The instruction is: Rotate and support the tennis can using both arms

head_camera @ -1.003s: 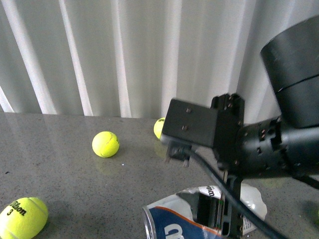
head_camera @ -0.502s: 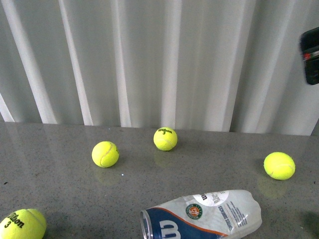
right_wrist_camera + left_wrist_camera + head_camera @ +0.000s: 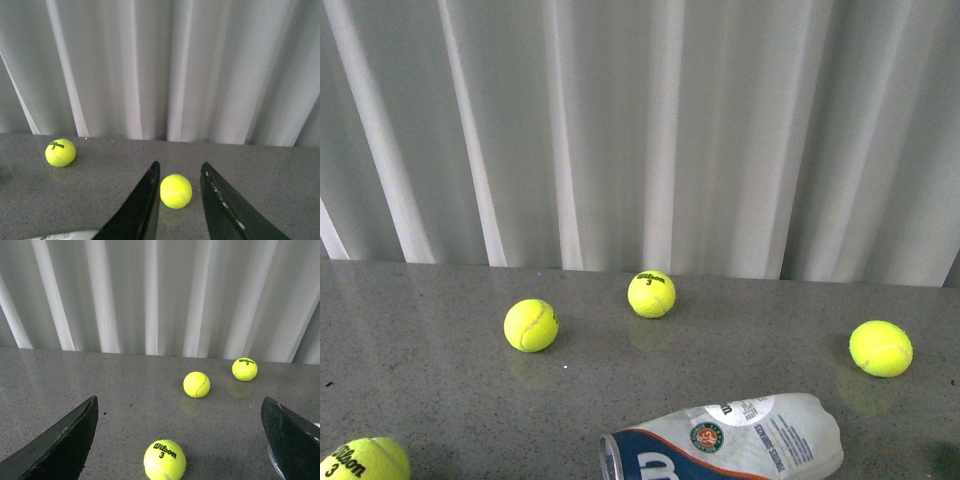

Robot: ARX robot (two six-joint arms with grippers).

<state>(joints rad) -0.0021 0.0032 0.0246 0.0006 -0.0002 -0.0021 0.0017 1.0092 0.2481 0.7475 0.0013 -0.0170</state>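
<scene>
A clear plastic tennis can (image 3: 720,440) with a white and navy label lies on its side at the 6 o'clock edge of the grey speckled table (image 3: 420,320). Its metal-rimmed open mouth points to 9 o'clock and its rounded closed end to 3 o'clock, with the round green emblem facing up. Nothing is touching it.

Taking the can as the dial's centre, four yellow-green tennis balls sit well apart around it: one at 9 o'clock (image 3: 360,462) (cut off by the picture's edge), one at 10 (image 3: 531,325), one at 11 (image 3: 651,294) near the white pleated curtain (image 3: 620,130), and one at 2 (image 3: 881,348).

In its wrist view the left gripper (image 3: 179,401) has its black fingers (image 3: 60,445) spread wide with nothing between them, and beyond them lies a ball printed "Wilson 3" (image 3: 164,460).

The right gripper (image 3: 180,165) has its fingers (image 3: 140,210) only narrowly parted, gripping nothing. A ball (image 3: 176,191) shows through the gap, resting on the table.
</scene>
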